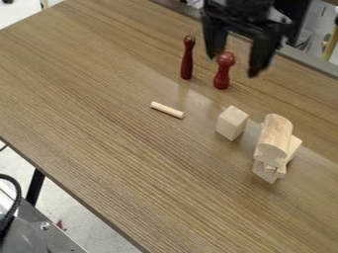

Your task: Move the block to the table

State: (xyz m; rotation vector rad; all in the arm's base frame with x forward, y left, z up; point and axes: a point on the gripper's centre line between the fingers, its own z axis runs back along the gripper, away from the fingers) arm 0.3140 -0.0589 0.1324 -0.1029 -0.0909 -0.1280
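The table [132, 163], cut off by the view's edges, carries the block [231, 123]. Beyond the block hangs the blurred gripper [233, 64], wide apart, empty; right, a rounded piece [274, 136] partly hides stacked pieces [269, 173]; behind, red pins [188, 59]; left, a dowel [167, 109].

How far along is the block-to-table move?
Done: possibly all of it. One block sits directly on the table, apart from the stack.
In hand: nothing. End effector hangs open near the far edge.
Left: nothing if that's the target. If it's the rounded block topping the stack, that move isn't done. Can't tell which.
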